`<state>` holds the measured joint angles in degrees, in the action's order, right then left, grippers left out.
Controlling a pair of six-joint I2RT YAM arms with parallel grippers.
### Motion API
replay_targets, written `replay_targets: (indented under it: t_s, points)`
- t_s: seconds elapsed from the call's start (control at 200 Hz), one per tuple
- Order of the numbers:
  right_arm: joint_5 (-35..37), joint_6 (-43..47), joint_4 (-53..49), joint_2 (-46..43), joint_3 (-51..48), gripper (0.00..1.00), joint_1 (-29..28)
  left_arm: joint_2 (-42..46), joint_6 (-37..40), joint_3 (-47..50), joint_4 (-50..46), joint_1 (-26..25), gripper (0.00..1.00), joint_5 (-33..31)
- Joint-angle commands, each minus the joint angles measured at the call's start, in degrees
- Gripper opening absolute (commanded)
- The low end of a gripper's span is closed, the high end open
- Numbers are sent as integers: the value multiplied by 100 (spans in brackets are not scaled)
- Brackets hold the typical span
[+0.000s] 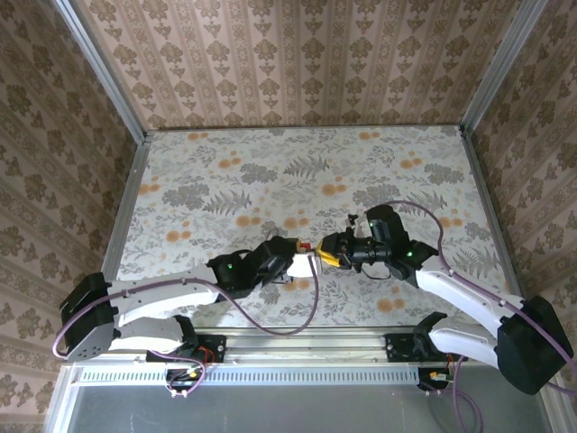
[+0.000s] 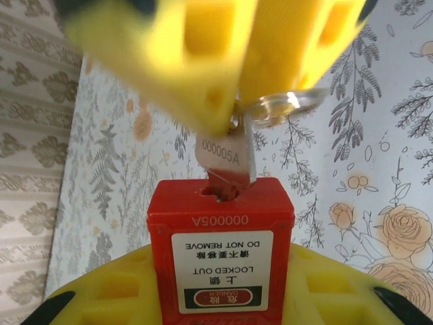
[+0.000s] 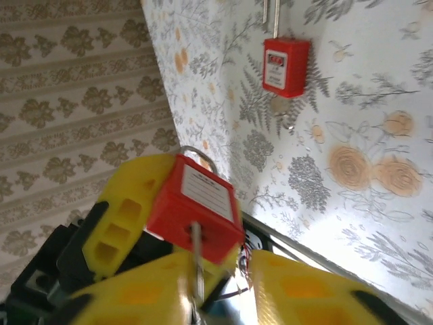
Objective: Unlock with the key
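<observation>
Floral cloth covers the table, boxed in by wallpapered walls, where two robot arms meet nose to nose just ahead of their bases.

The left gripper is clamped on a red padlock, squeezing its body between yellow fingers with the keyhole end facing the other arm. The key sits in that keyhole, its blade partly sunk and its stamped head and ring sticking out toward the right gripper.

The right jaws appear slightly parted. In the right wrist view a gap shows between the key and one finger, while the key's head lies against the other. The left wrist view blurs these fingers, so a light touch on the head cannot be ruled out.

The key's long axis runs straight on from the padlock body, along the line between the two grippers. The right gripper is at the head end, so the next job would seem to be its own: pinch the head squarely and twist about that axis while the left holds the body fast.

A second padlock lies on the cloth, well apart.
</observation>
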<state>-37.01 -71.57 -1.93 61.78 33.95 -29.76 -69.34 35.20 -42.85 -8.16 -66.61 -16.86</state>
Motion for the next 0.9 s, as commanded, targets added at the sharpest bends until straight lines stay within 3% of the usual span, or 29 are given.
replay_targets:
  t_s: [0.0,0.075,0.185,0.29,0.425,0.525,0.69,0.895]
  points:
    - [-190,790,-1149,-289,380,49,275,81,-493,-373,-715,197,0,596]
    - [-249,1069,-1351,-391,452,62,439,-59,-609,-544,-1105,295,0,858]
    - [-286,1835,-1677,-464,565,68,634,-197,-713,-734,-1471,413,0,1223]
    - [-179,3077,-2103,-493,662,68,669,-203,-841,-934,-1816,661,0,1973]
    - [-110,4291,-1784,-778,431,67,554,-259,-864,-1246,-2339,960,0,2905]
    - [446,5063,-1319,-1156,124,66,187,-312,-812,-1481,-2748,1145,0,3415]
    - [1356,6581,-443,-1775,-403,68,-758,-351,-640,-1644,-3099,1203,0,3764]
    - [1533,7346,32,-1654,-554,64,-949,-553,-554,-1859,-3473,1207,0,3954]
